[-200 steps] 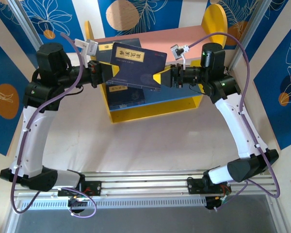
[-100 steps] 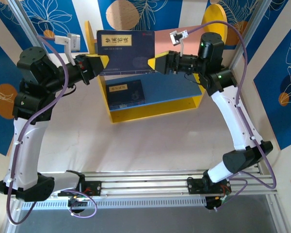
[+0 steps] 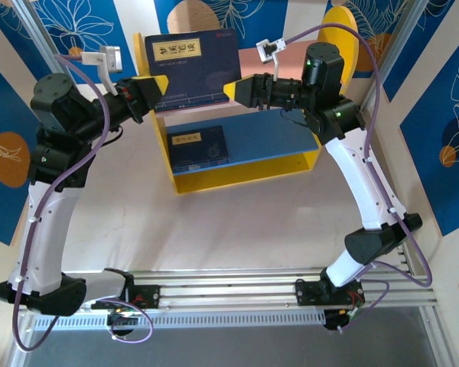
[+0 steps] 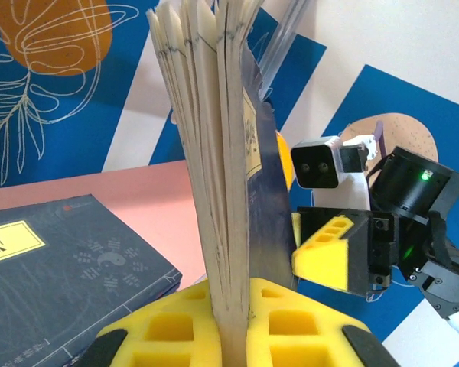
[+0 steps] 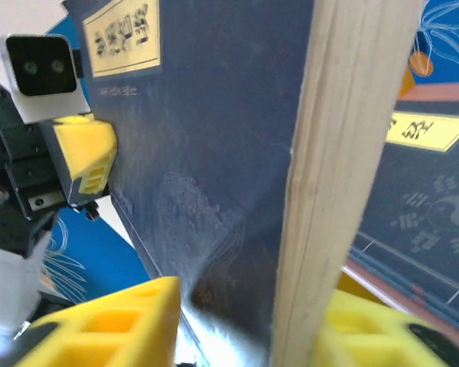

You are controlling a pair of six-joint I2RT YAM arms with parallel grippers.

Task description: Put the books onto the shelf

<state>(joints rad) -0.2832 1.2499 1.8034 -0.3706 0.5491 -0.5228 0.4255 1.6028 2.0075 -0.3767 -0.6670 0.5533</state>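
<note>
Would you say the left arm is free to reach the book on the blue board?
Probably not yet: the left gripper is shut on the held book over the pink board; the lower book lies uncovered.

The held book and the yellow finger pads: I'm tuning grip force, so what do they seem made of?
Held book: paper, it seems. Its cream page edges fan out unevenly, and the dark navy cover looks matt and thin enough to flex.
Finger pads: probably yellow foam or soft rubber, with a matt surface moulded into rectangular hollow cells.

light bright, even | faint soft shadows on bench (image 3: 237,229) | overhead view sharp | book (image 5: 321,153) edge blurred up close in right wrist view
</note>
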